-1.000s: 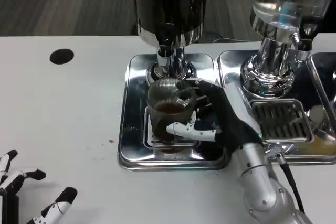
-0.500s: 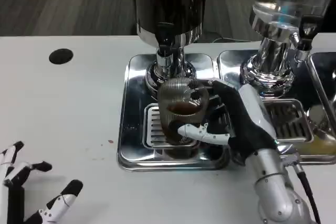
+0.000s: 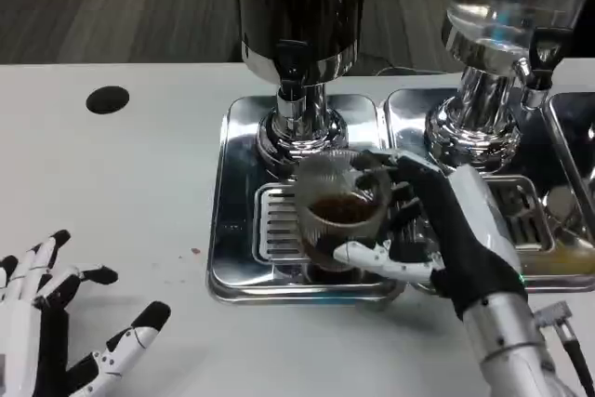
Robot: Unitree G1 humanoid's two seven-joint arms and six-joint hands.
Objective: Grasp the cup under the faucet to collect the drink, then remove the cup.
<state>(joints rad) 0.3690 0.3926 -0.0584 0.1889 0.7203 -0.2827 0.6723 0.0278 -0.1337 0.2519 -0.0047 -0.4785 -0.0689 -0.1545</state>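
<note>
Right hand wraps the ribbed clear cup mid-wall; part-filled with dark drink, apparently thin plastic, it wants gentle, level handling.

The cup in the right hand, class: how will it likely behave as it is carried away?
The cup looks like thin clear ribbed plastic, so it may flex if the right hand squeezes. The dark drink inside adds weight and could slosh or spill if tilted. The ribbing probably helps against slipping.
</note>
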